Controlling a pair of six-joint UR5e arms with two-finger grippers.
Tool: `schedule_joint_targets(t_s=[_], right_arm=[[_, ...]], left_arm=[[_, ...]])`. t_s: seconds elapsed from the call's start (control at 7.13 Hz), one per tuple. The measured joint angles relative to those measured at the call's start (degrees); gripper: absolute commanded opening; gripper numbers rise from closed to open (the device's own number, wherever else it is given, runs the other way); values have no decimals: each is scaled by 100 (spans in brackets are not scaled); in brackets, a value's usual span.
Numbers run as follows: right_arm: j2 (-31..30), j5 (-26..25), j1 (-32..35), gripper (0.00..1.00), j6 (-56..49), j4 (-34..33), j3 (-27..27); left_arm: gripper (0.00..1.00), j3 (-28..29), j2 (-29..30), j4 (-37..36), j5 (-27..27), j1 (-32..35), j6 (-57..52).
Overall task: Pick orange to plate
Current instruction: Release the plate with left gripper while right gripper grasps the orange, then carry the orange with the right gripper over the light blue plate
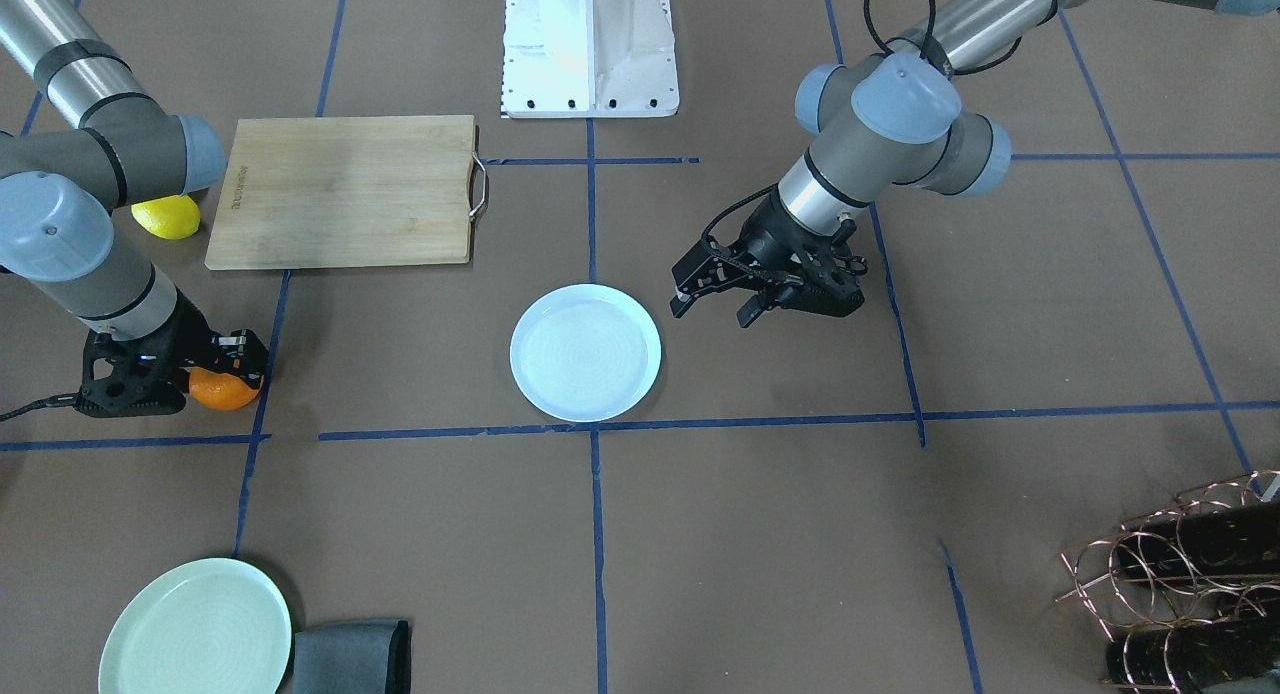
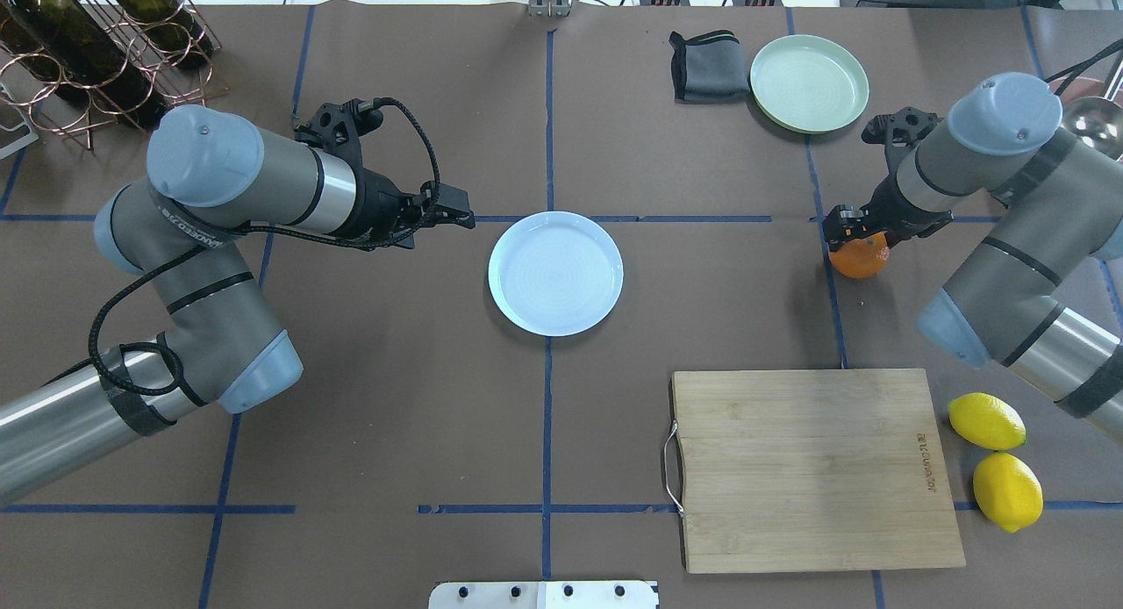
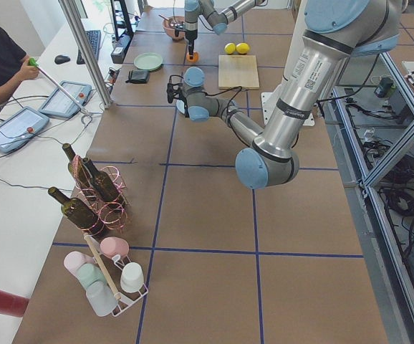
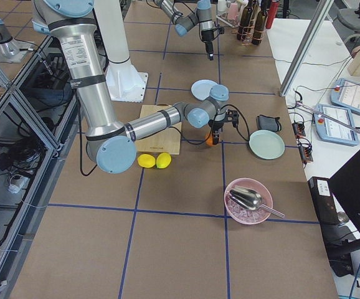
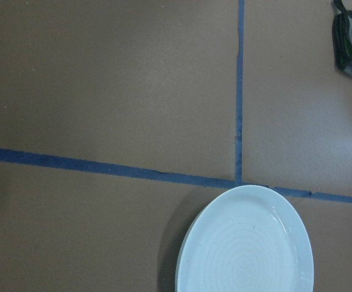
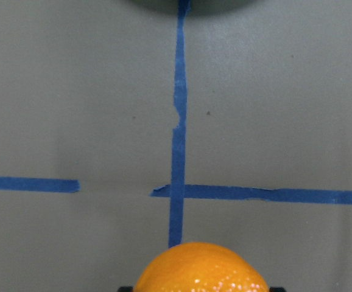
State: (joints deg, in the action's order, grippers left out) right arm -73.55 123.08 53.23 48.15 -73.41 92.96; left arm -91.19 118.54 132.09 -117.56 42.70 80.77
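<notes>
The orange (image 1: 225, 390) (image 2: 860, 260) rests on the brown table by a blue tape line, on my right side. My right gripper (image 1: 228, 369) (image 2: 855, 236) comes down over it with a finger on each side, shut on it. In the right wrist view the orange (image 6: 200, 267) fills the bottom centre between the finger tips. The pale bluish-white plate (image 1: 585, 352) (image 2: 555, 273) (image 5: 246, 243) lies bare at the table's centre. My left gripper (image 1: 715, 304) (image 2: 456, 216) hovers open just beside the plate's edge, holding nothing.
A wooden cutting board (image 2: 811, 469) lies near my base on the right, with two lemons (image 2: 986, 420) beside it. A pale green plate (image 2: 809, 82) and a grey cloth (image 2: 706, 65) sit at the far right. A wine rack (image 2: 88, 47) stands far left.
</notes>
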Motion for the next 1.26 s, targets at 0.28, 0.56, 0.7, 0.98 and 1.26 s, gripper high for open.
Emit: schedule_joint_targets(t_s=[0.28,0.56,0.7,0.98,1.26], right_arm=[[269,264,77,0,360,-15,326],[962,8,-414,0,1478,-24,358],[1352,-418,-815,0,2013,-31,252],[2192,-1300,-1552,0,2537,-142,-340],[2991,-1849,-2046,9,2622,-615,-986]], left_arm=[[100,-295,-497,-37,-388,576,-1347],[100,-528,-1235,-73,-468,997,-2917],[100,-553,-1534,-67,-502,1250,-3387],[100,-557,-1905,7,-520,1636,-3689],[100,-477,-2108,100,-335,1760,-3730]])
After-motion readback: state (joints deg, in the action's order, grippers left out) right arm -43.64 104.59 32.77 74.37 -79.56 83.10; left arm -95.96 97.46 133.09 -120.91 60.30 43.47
